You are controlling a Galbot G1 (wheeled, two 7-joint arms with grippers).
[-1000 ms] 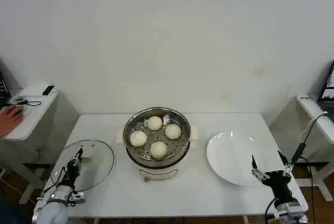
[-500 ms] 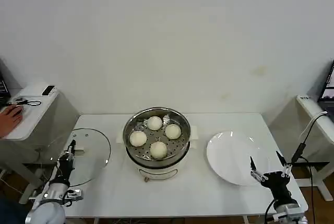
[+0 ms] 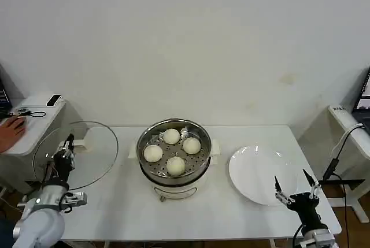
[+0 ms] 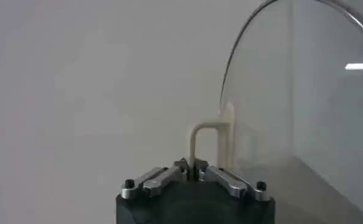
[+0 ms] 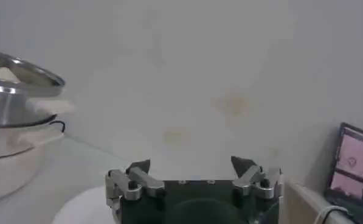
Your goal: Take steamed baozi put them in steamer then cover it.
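Lab, bare white wall (image 3: 185,40), side desks (image 3: 34,126)

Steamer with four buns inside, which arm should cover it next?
Left. The left tool is shut on the glass lid's handle, lid raised beside the steamer. The right tool is open by the plate, holding nothing.

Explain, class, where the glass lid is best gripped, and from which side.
By its cream loop handle at the centre of the lid, from the handle side. The pane is broad, thin and smooth, so the raised loop is the one part fingers can close on. The left gripper holds it there, lid tilted up beside the steamer.
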